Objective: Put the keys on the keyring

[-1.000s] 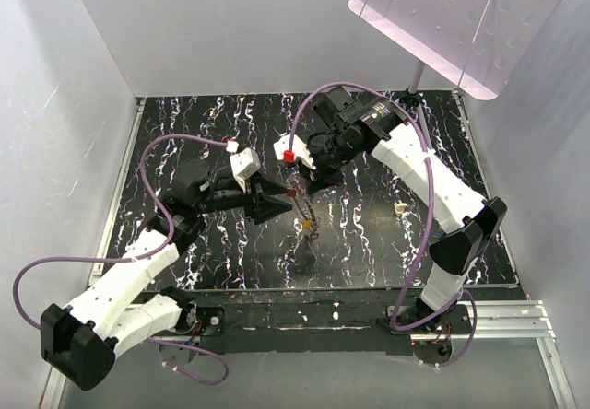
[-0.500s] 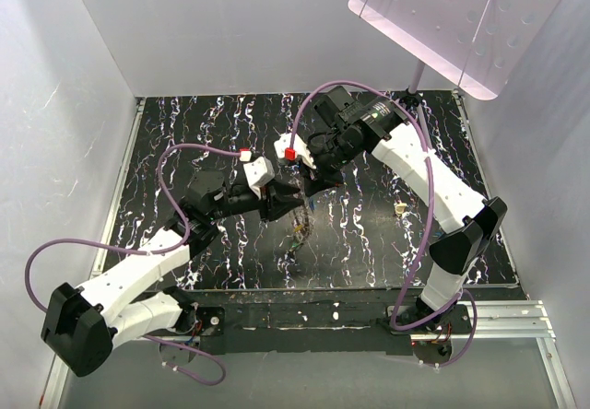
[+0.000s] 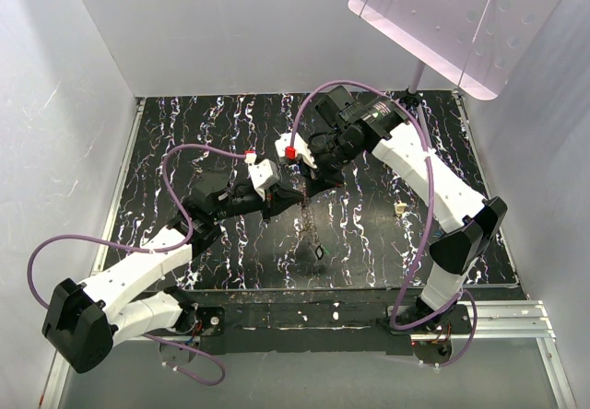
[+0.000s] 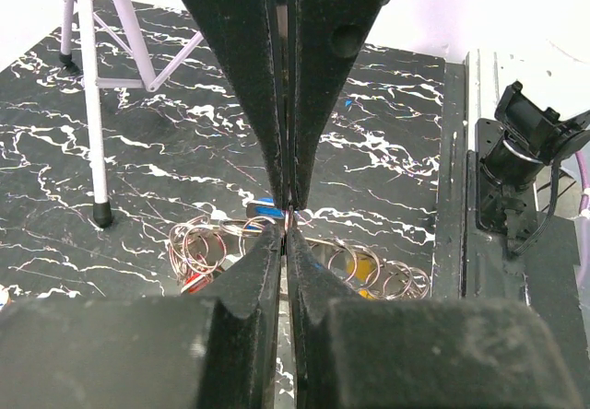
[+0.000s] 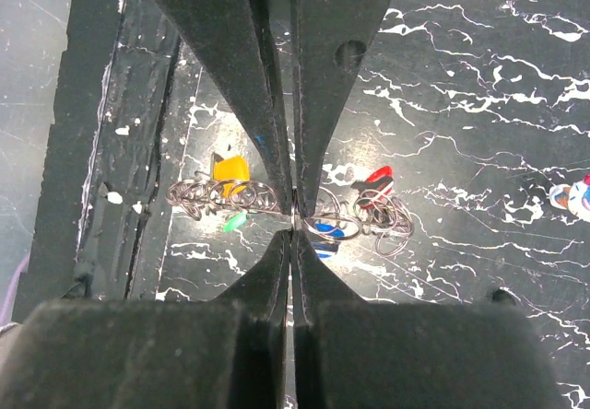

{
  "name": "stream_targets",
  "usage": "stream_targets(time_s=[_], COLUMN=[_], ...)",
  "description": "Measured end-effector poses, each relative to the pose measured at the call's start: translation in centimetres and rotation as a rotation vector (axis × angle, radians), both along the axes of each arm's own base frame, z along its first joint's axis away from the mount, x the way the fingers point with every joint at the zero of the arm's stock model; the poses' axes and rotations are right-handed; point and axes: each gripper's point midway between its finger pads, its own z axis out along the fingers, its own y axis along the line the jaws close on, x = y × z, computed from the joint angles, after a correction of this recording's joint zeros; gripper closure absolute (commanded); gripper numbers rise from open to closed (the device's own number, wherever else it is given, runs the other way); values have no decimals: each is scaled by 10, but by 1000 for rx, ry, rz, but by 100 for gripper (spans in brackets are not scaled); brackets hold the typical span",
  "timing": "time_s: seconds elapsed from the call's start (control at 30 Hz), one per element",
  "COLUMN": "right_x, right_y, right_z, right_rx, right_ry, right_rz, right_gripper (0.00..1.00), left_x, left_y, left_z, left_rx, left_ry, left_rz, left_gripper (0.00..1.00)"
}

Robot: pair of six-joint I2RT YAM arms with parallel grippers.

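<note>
1. My left gripper is clenched. Its two fingers are pressed flat together, with a thin glint of wire nipped at the very tips.
2. My right gripper is clenched the same way, with a fine loop of wire caught at its tips.
3. That wire belongs to the keyring, which shows as a string of thin linked rings. In the right wrist view it spreads to both sides just beyond my fingertips.
4. The keys sit among the rings. A blue-capped one is just past the right tips, a red one is to its right, and a yellow and a green one are to the left.
5. From above, my two grippers meet tip to tip over the middle of the table. The string of rings trails from that meeting point towards my bases. I cannot tell whether its far end touches the table.
6. A beige lump lies on the table, well apart from my right gripper on its outer side.
7. A red-white-blue object lies far right of my right fingertips.
8. A tripod stands to the left of my left fingers.
</note>
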Motion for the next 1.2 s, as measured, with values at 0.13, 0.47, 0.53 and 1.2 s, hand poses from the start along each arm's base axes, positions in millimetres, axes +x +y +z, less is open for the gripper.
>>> stream_targets(time_s=[0.13,0.47,0.53,1.2], right_x=[-1,10,14,-38], right_y=[0,-1,-3,7], right_z=[0,37,62,175], right_rx=[0,142,220,518], right_ry=[13,47,26,385], right_rz=[-6,-47,-48,-53], right_gripper=[75,42,43,47], left_x=[0,-17,-20,-27], left_y=[1,21,27,38], left_z=[1,19,31,148], left_rx=[-2,-203,-288,-774], left_ry=[4,4,-17,-101], left_rz=[6,77,90,14], left_gripper=[100,100,100,100])
